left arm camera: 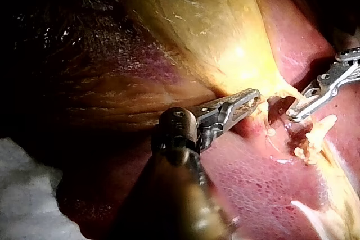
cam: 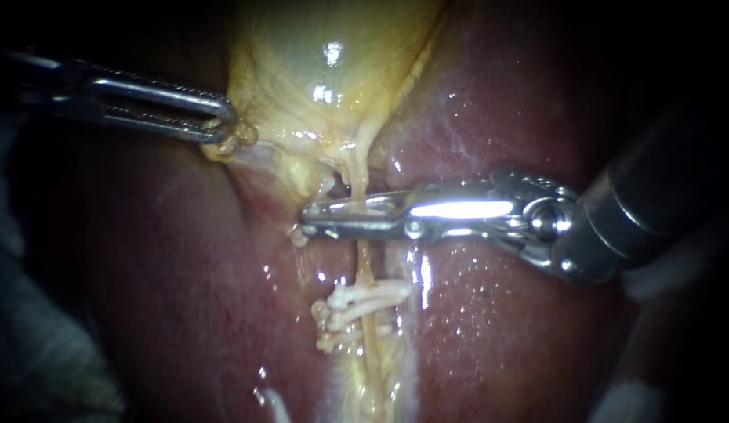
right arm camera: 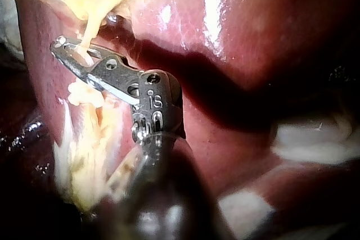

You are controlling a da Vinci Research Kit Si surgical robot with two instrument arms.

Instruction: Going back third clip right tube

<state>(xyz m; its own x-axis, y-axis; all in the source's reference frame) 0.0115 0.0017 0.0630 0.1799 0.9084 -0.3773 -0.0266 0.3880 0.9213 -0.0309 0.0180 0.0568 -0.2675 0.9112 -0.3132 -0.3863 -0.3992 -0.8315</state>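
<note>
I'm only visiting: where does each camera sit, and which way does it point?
Endoscope view: close to the tissue, facing the gallbladder, liver and clipped tube; left instrument comes in from the left, right instrument from the right.
Left wrist view: on the left instrument's arm, looking along its shaft to jaws shut on the gallbladder.
Right wrist view: on the right instrument's arm, looking along its shaft to the tube.
Shared: both wrist views show the right instrument at the tube.
</note>
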